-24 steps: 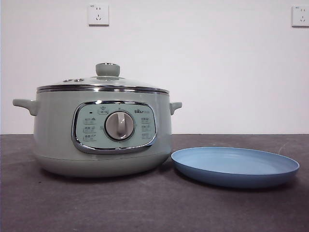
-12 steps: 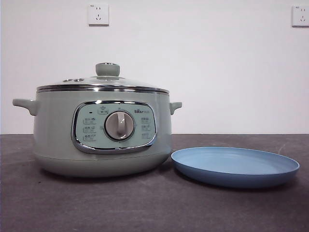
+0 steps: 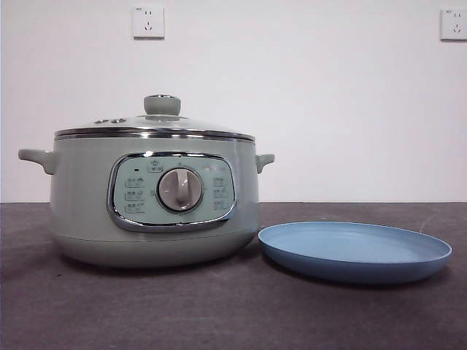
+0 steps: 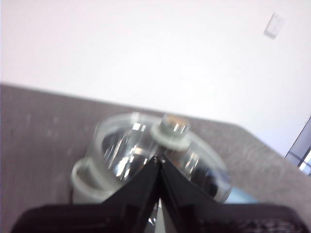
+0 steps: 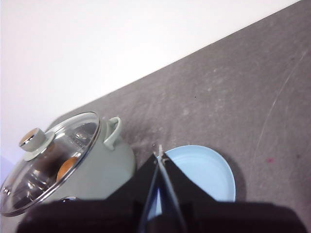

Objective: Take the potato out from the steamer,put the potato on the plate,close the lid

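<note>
left gripper (image 4: 159, 162): two matte black wedge-shaped jaws, smooth flat faces, tapering to thin tips, rising from a wide black body with a ridged, textured edge low at one side | right gripper (image 5: 159, 156): same matte black tapered jaws, pale metallic glint along inner edges and tip, broad dark base, blurred
</note>
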### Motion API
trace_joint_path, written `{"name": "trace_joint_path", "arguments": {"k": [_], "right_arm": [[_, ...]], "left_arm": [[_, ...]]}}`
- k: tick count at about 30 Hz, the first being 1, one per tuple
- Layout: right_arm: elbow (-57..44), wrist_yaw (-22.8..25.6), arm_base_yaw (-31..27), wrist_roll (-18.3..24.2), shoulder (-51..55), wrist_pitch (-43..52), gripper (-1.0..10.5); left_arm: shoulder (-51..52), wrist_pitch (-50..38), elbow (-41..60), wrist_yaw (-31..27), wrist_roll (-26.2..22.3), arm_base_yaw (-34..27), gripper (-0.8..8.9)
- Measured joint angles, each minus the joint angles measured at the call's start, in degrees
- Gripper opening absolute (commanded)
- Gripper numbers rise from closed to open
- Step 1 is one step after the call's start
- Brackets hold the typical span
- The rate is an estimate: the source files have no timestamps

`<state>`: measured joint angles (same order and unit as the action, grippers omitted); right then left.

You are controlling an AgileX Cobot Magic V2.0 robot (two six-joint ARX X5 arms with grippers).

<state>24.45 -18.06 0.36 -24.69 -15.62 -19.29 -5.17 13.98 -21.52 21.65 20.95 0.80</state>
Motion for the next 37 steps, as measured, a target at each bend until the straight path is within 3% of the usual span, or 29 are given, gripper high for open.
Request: {"name": "trace_joint_path", "arguments": {"k": [8,13,20,28,30,34,37], "right_arm": [[23.5,0.02,2.89,11.87,-15.32,-10.67,-0.1],[37.94,-1.16,6.08,17.81,-24.44,-16.26,-0.1],[53.7,-8.83,9.18,22.95,-35.78,-19.89,-0.1],[67.12,-11.93,13.73,27.87,-48.15,-33.31,0.1],[67.58,-11.93,14.29,28.61,-50.05,-34.34,1.4],[67.58,-11.72,14.34,28.83,-52.33,-34.73,6.2],[67.58,-11.67,14.32,28.81,-52.59,-34.71,6.3]], "left_arm": [[-10.67,1.57,-15.04,3.78,-1.95,0.0,-0.06],[-21.4,8.13,-24.02,10.29,-5.33,0.17,-0.06],[-36.48,16.9,-38.56,18.67,-10.6,0.55,-0.06],[-52.65,25.68,-54.86,19.06,-15.67,0.63,0.02],[-54.73,25.9,-56.96,19.04,-15.98,0.72,0.57],[-56.33,25.79,-59.12,17.94,-16.04,1.42,4.81],[-56.98,25.16,-59.3,14.56,-16.02,2.43,5.03]]}}
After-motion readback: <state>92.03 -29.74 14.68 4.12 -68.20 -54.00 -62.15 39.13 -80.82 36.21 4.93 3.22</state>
